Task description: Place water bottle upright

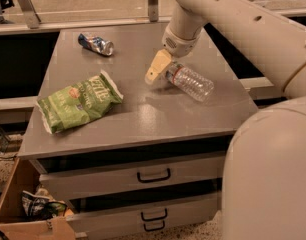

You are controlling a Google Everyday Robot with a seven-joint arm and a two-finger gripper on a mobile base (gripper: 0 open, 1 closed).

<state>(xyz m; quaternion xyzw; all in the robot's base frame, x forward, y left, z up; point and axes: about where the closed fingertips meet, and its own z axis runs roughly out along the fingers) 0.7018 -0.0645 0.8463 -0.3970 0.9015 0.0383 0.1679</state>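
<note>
The water bottle (192, 82) is clear and ribbed and lies on its side on the grey cabinet top (143, 109), right of the middle. Its neck end points left toward my gripper and its base points right and toward the front. My gripper (158, 68) hangs from the cream arm (228, 19) that comes in from the upper right. It sits low over the top, right at the bottle's neck end. The cap is hidden behind the gripper. I cannot tell whether the gripper touches the bottle.
A green chip bag (78, 103) lies at the front left of the top. A crushed blue-silver can (96, 43) lies at the back left. Three drawers (153, 175) sit below the top. An open cardboard box (28, 209) stands on the floor at the left.
</note>
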